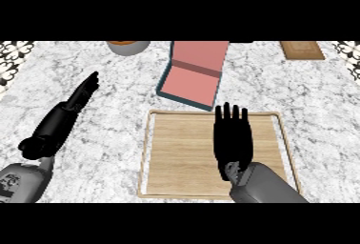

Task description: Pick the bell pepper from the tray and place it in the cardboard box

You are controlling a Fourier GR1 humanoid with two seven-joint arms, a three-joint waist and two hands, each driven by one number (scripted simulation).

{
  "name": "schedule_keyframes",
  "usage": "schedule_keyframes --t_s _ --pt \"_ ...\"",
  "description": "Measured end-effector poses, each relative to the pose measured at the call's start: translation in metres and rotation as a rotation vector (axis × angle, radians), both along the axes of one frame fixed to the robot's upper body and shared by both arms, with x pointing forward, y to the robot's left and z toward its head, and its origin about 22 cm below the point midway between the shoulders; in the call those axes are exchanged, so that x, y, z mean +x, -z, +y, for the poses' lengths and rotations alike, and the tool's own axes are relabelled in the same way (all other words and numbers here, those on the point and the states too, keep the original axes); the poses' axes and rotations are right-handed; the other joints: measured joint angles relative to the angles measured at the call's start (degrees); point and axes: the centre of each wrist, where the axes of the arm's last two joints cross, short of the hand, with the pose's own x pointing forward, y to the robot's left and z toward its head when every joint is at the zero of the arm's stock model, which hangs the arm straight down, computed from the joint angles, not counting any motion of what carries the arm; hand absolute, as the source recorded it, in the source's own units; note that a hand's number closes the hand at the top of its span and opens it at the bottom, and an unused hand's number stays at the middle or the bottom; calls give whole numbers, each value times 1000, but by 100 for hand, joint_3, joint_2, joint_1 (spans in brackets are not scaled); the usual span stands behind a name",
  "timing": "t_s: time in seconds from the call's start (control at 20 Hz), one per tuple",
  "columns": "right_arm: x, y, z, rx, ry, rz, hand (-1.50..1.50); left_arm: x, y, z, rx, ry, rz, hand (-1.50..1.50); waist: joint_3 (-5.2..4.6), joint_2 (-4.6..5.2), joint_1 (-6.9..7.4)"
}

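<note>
While the right hand (233,138) lies flat over the tray (175,152), fingers straight toward 12 o'clock, no pepper shows; it may be hidden beneath. Likely light, smooth and slippery: grasp round its body. Box (193,76) at 11; left hand (67,116) straight, resting.
</note>
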Motion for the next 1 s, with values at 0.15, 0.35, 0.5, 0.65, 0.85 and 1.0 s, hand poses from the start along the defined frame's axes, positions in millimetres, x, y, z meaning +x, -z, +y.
schedule_keyframes --t_s 0.15,0.35,0.5,0.65,0.85,1.0 --pt "0 7 -4 -22 23 0 -150 0 -1 1 -1 -1 8 0 1 2 3" --pt "9 13 -14 -36 57 15 -150 1 -2 0 5 0 3 0 1 7 7" --pt "14 22 -20 -45 70 37 150 2 -2 -1 5 -3 2 0 1 9 12" --pt "6 25 -20 -38 29 35 150 3 0 -3 6 -3 5 0 -10 -12 12" --pt "4 28 -16 -54 -37 -21 150 2 -1 3 7 -4 5 0 -14 -19 21" --pt "3 31 -17 -65 -74 -74 150 2 4 -4 4 0 3 0 -23 -36 21"
